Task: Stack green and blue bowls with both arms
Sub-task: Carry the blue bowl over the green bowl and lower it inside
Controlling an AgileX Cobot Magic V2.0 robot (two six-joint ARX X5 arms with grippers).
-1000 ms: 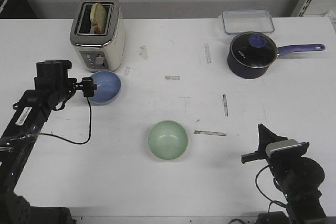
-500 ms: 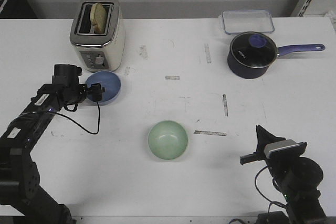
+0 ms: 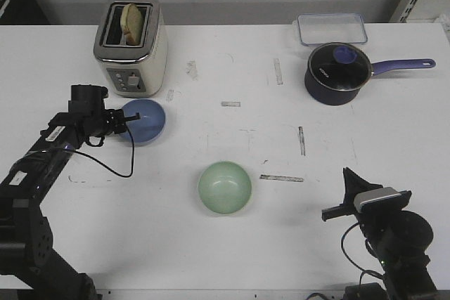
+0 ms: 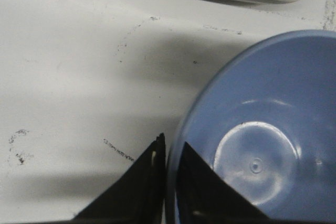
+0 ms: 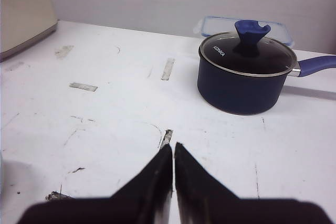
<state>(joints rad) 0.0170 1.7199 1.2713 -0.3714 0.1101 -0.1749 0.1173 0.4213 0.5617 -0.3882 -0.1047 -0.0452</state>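
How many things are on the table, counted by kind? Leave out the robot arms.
Bowls: 2, the blue bowl and the green bowl
Toaster: 1
Saucepan: 1
Clear container: 1
Total: 5

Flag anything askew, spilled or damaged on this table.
Nothing spilled or broken. The blue bowl sits slightly tipped with its rim pinched by the left gripper. The green bowl sits level. The white table shows scuffs and tape scraps.

white "KONKA" lettering on glass lid (image 5: 247,57) of navy saucepan (image 5: 239,90)
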